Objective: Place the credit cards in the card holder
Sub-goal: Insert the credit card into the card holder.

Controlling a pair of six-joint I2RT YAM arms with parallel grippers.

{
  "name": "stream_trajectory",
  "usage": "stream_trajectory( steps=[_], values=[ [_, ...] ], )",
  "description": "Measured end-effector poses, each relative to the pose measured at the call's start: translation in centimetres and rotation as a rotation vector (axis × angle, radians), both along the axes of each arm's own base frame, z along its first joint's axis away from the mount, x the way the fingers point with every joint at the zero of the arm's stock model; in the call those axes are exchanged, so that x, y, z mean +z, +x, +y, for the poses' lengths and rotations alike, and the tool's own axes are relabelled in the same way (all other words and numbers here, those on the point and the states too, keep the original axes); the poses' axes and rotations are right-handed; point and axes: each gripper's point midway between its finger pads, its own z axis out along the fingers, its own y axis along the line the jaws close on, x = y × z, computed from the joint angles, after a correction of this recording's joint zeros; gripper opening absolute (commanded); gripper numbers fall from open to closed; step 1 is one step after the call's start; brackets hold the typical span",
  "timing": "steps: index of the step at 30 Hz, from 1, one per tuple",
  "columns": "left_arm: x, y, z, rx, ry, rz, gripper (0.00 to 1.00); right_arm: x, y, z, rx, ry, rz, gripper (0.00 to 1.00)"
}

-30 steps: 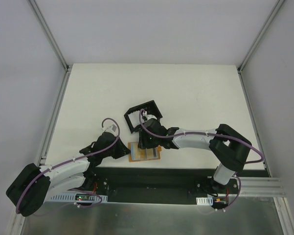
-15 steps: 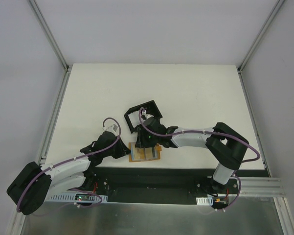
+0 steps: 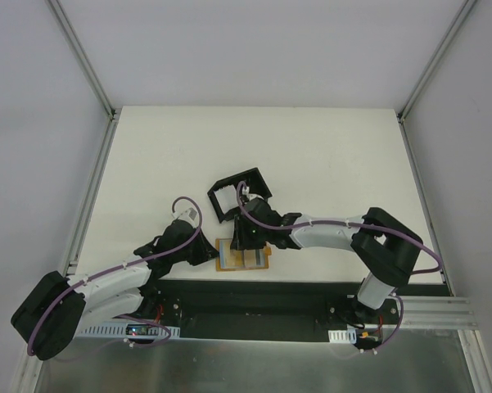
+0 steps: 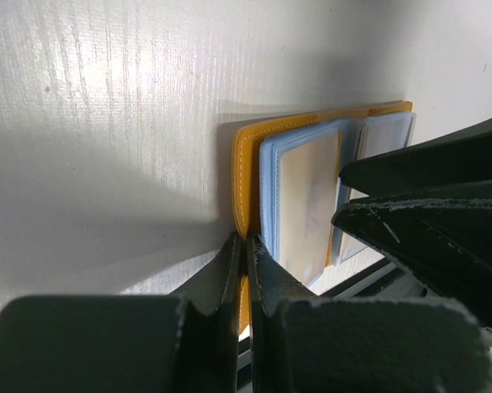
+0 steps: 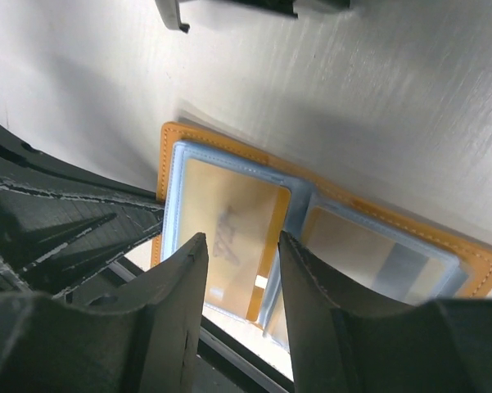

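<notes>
The open tan-orange wallet (image 3: 243, 256) lies flat at the desk's (image 3: 311, 155) 6 o'clock edge, its clear sleeves facing up. Two credit cards sit in those sleeves: a tan card (image 5: 229, 225) in the sleeve nearest the left arm, and a second card (image 5: 368, 254) in the neighbouring sleeve.

The right gripper (image 5: 241, 241) hangs directly over the wallet with its jaws spread about halfway. In the right wrist view the tan card shows in the gap between the two fingers (image 5: 176, 282) — whether the tips touch the sleeve cannot be told.

The left gripper (image 4: 246, 241) comes in at the wallet's 9 o'clock side. Its jaws are pressed together on the wallet's stitched edge, with a sliver of orange showing between them.

A black open-topped box stands at 12 o'clock from the wallet, just beyond the right gripper and apart from both sets of jaws. None of its inside that shows in the top view holds a card.
</notes>
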Motion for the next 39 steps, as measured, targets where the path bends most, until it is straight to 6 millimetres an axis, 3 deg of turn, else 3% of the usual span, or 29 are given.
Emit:
stream_trajectory(
  steps=[6, 22, 31, 39],
  values=[
    [0.0, -0.1, 0.0, 0.006, -0.004, 0.005, 0.00, -0.3, -1.3, 0.1, 0.010, -0.010, 0.016, 0.43],
    [0.0, -0.1, 0.1, 0.011, -0.004, 0.013, 0.00, 0.3, -2.4, 1.4, 0.030, 0.040, 0.039, 0.43],
    [0.0, -0.2, 0.1, 0.012, -0.007, 0.011, 0.00, 0.0, -1.9, -0.4, -0.015, -0.038, 0.007, 0.44],
    [0.0, -0.2, 0.1, 0.013, -0.008, 0.012, 0.00, -0.4, -2.1, -0.7, -0.018, -0.059, 0.018, 0.45]
  ],
)
